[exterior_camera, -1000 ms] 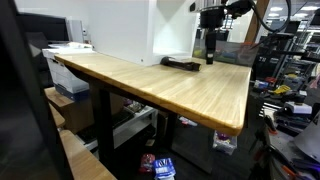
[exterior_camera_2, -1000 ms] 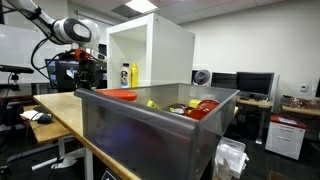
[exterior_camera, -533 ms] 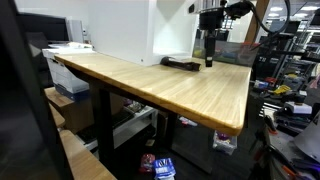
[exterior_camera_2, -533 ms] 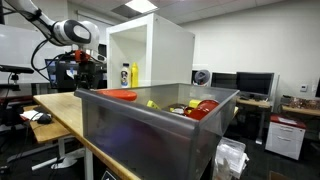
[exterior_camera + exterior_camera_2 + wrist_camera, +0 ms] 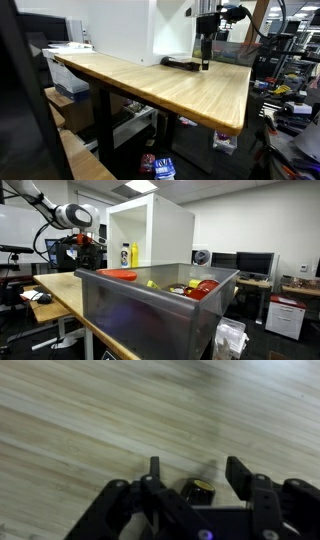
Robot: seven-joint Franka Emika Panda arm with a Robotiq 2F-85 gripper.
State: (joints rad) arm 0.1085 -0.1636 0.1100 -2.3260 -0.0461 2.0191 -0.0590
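The gripper [image 5: 195, 465] is seen in the wrist view with its jaws partly open. The two fingers [image 5: 238, 472] stand apart and nothing is clamped between them. A small dark object [image 5: 203, 490] with a lighter band is located in the gap, close to the gripper body. A clear space is seen on either side of the object, so no contact with the fingers is indicated. The picture is blurred, and the object's exact shape cannot be determined.

In an exterior view, the gripper [image 5: 205, 62] is positioned low over the far end of the wooden table [image 5: 150, 88], pointing straight down. A flat dark item [image 5: 180, 64] lies on the table just beside the gripper, in front of the white cabinet [image 5: 120, 25]. It cannot be determined whether this item and the small dark object are the same thing.

Handling, as judged from these views:
- The small dark object is expected to be light and rigid.
- Its surface appears smooth and possibly rounded, so slipping or rolling is to be allowed for.
- Hold is best taken across its narrow width, at the middle, with the fingers centred on it.
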